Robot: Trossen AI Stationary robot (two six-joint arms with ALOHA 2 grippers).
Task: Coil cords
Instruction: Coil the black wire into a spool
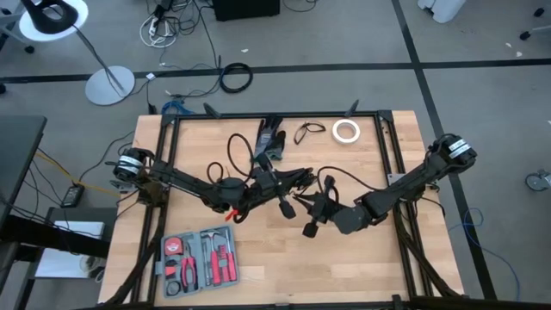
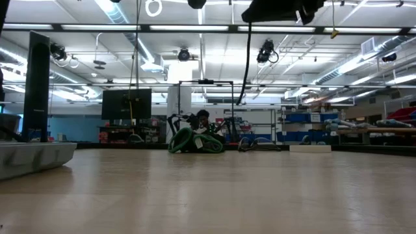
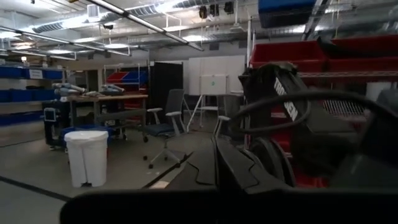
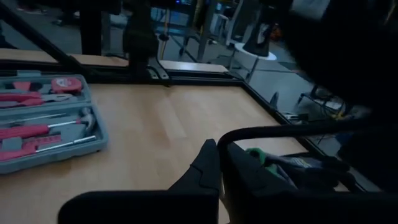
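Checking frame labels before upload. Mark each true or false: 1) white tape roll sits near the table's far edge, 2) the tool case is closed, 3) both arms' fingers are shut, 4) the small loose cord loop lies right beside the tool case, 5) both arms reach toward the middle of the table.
1) True. The white tape roll lies by the far edge of the table.
2) False. The tool case lies open, its red-handled tools showing.
3) True. The left gripper and the right gripper both have their fingers shut.
4) False. The small cord loop lies on the floor beyond the far edge; the case is at the near left.
5) True. Both arms meet mid-table.
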